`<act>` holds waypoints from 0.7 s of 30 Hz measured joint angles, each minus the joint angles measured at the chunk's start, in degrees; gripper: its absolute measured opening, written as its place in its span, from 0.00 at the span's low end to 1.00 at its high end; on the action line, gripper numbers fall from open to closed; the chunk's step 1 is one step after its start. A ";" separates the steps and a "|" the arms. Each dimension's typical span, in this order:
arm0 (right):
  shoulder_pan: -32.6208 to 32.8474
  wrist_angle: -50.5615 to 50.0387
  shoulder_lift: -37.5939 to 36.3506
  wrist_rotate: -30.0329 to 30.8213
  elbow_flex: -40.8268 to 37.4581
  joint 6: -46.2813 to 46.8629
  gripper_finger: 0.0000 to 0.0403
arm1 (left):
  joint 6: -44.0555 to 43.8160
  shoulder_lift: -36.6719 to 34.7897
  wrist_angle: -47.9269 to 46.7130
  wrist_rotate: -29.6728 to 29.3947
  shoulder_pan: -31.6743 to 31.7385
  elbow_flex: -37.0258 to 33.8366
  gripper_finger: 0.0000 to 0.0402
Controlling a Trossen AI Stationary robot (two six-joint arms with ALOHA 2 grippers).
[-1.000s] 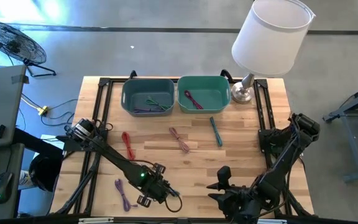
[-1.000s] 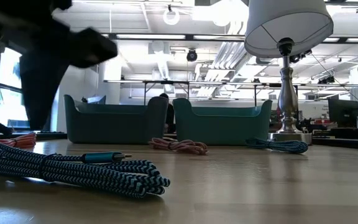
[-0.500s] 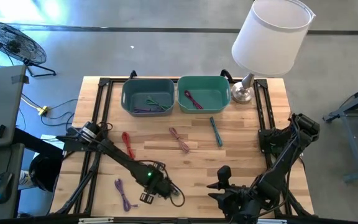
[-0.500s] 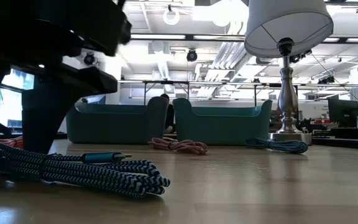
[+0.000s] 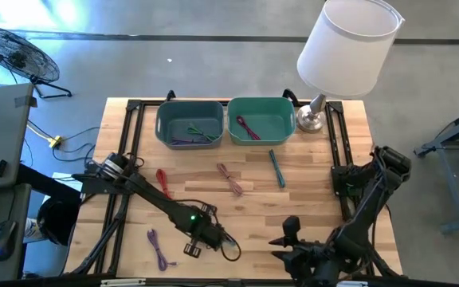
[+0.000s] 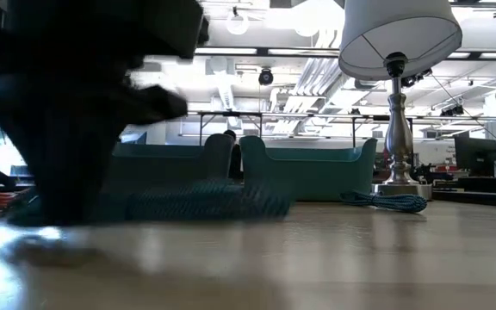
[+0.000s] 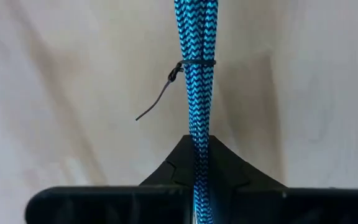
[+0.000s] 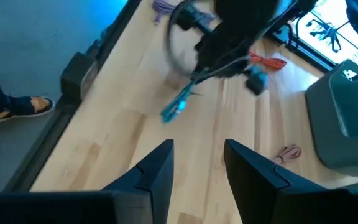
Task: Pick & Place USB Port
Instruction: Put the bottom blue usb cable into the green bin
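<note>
Near the front left of the worktop [image 5: 309, 171] a purple cable [image 5: 158, 249] lies loose. Just right of it, the left end effector [image 5: 210, 237] is clamped on the blue braided cable [image 7: 196, 81], which runs straight out from between its fingers, bound by a thin tie. Further right, near the front edge, the right end effector [image 8: 197, 163] waits with fingers narrowly parted, holding nothing.
</note>
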 joint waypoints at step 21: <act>13.18 -18.37 0.00 30.64 0.00 18.88 0.33 | 23.15 -14.97 17.93 -28.44 4.27 0.22 0.03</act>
